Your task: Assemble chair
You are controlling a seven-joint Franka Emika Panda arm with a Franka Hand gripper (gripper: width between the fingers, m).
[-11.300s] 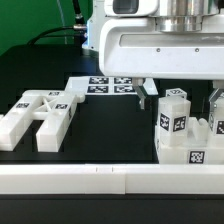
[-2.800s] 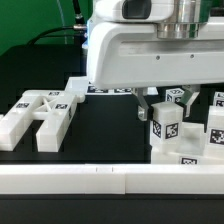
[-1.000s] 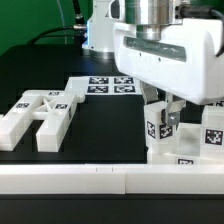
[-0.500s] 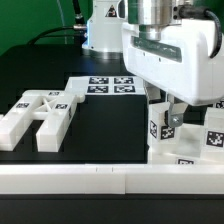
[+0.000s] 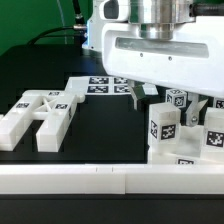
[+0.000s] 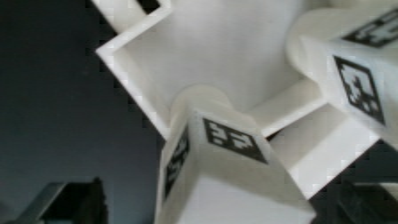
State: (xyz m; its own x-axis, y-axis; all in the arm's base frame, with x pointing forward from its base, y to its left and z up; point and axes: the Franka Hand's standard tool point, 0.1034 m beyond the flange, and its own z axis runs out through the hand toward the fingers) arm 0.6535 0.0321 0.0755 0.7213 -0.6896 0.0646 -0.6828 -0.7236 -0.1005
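Observation:
The chair's parts are glossy white blocks with square tags. An H-shaped frame (image 5: pixel 40 116) lies flat at the exterior view's left. A notched block (image 5: pixel 190 152) stands at the exterior view's right, and a tagged bar (image 5: pixel 165 126) stands upright against it, with further tagged pegs behind. My gripper (image 5: pixel 168 102) hangs just above the bar with its dark fingers (image 5: pixel 140 96) spread on either side, open and holding nothing. In the wrist view the bar (image 6: pixel 222 150) rises between the finger tips, with a gap beside it, and my gripper (image 6: pixel 217 206) straddles it.
The marker board (image 5: pixel 100 85) lies flat behind the parts on the black table. A white rail (image 5: pixel 70 178) runs along the front edge. The arm's white body fills the top of the exterior view and hides the area behind the block.
The fingers, which were already open half a second ago, have shifted a little sideways. The bar stays standing on the notched block.

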